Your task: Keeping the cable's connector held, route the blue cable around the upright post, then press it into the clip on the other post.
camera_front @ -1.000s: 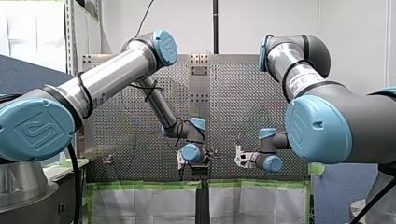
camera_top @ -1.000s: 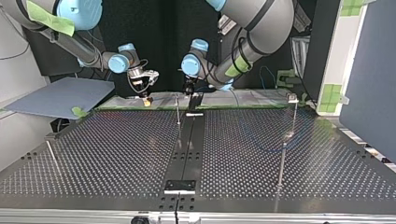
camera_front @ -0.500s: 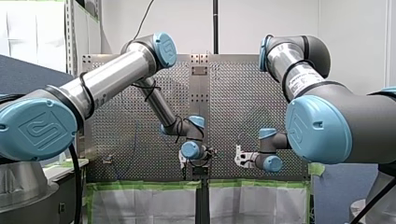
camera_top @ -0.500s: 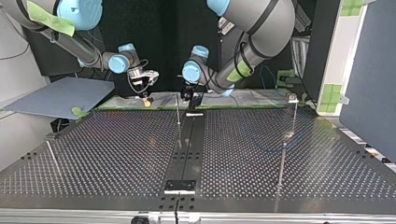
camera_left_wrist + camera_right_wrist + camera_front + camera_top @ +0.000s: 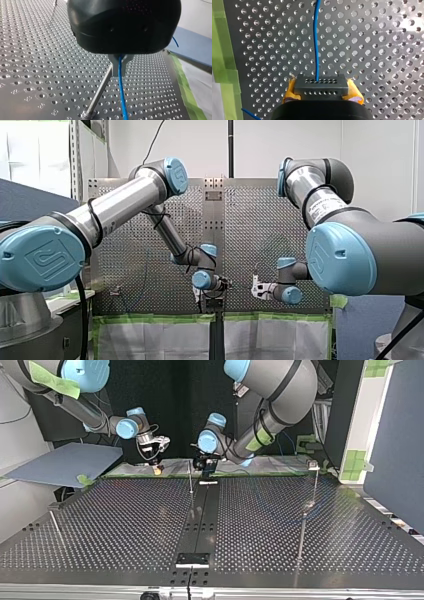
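Front cam behind arms [image 5: 125,202] looking fwd, top cam opposite facing back, wrist cams close-up, all share perforated table [image 5: 125,525]

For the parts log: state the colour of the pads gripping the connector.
Yellow-orange; the pads show best in the right wrist view.

I work in a lab. My metal table [image 5: 125,525] is full of little holes, green tape [image 5: 150,319] lines its edge, and the wall [image 5: 290,140] is white.
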